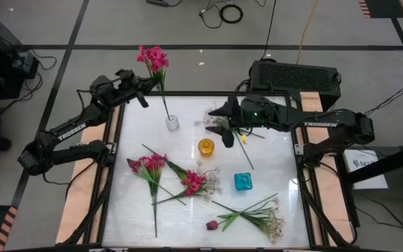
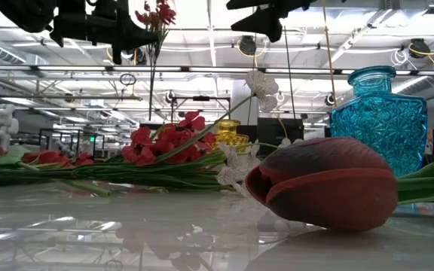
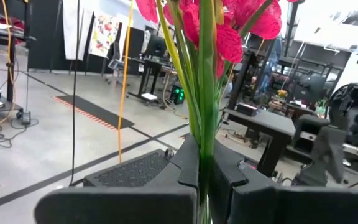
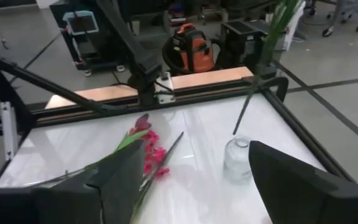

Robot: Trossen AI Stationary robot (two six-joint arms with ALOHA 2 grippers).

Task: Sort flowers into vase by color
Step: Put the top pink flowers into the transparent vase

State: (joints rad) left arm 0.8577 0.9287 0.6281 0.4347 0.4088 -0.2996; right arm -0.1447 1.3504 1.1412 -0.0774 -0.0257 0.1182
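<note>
Flowers are all over my white glossy tabletop [image 1: 187,217] right now. From the overhead cam, my left claw [image 1: 141,89] is clamped tight on the green stems of a magenta-pink blossom sprig [image 1: 153,59] up at the far left edge, and the left wrist cam shows the stems pinched right between the dark fingers [image 3: 185,168] with the pink petals above. The stem end of that sprig [image 4: 253,99] is coming down at an angle toward the small clear glass vase [image 1: 172,122]; I can't tell whether the tip is inside the mouth.

My right claw [image 1: 219,112] hangs over the far middle of the tabletop with its fingers spread wide apart and nothing between them. Just under it lies a white-blossom sprig with a long green stem [image 1: 238,136], next to the amber yellow glass vase [image 1: 206,147].

Nearer the front: two more magenta-pink sprigs [image 1: 149,168] lie crossed at the left-centre, the second one [image 1: 193,183] mixed with some white blossoms. The turquoise cut-glass vase [image 1: 243,182] stands to the right of them. At the front right there's a bunch of small white blossoms on green stems [image 1: 268,217], and a dark maroon tulip bud [image 1: 212,225] lying on its side, which fills the low cam [image 2: 322,184].
</note>
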